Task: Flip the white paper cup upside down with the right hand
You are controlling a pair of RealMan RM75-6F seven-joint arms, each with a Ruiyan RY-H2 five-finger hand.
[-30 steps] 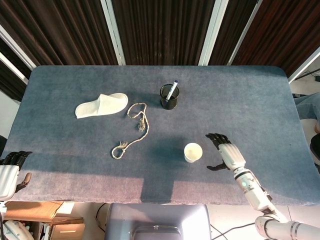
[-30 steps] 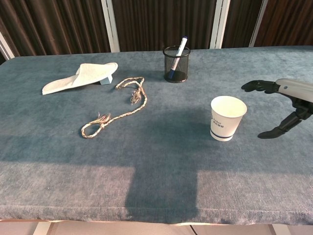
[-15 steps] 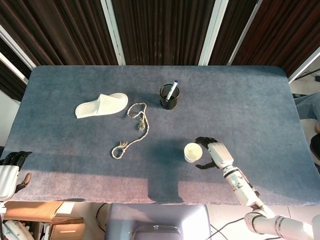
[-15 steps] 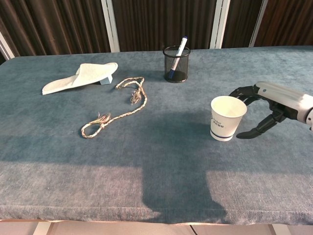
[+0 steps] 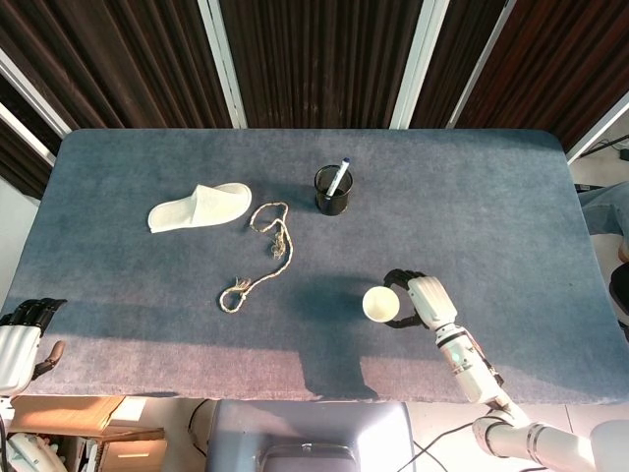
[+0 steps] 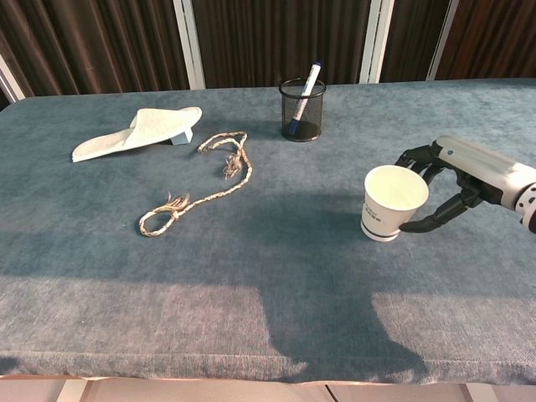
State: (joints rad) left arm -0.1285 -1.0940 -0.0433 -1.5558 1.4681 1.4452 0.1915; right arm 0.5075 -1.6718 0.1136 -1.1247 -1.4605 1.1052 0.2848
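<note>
A blue-grey cloth-covered table (image 5: 147, 295) carried every item, with dark curtains hanging beyond its far edge. The right hand (image 6: 456, 180) reached in over the near right part of the table and clasped the white paper cup (image 6: 390, 202), dark fingers (image 6: 416, 156) curled round its far side and the thumb against its near side. The cup stood mouth-up, tilted slightly, well back from the front edge and right of centre. The left hand (image 5: 20, 329) hung off the table's near left corner, fingers curled with nothing in them. A white slipper (image 6: 138, 131) lay toward the far left. A length of frayed rope (image 6: 205, 180) trailed from just beside the slipper toward the table's middle. A black mesh pen holder (image 6: 301, 110) stood near the far edge at centre, a blue-capped marker (image 6: 311, 79) leaning in it.
</note>
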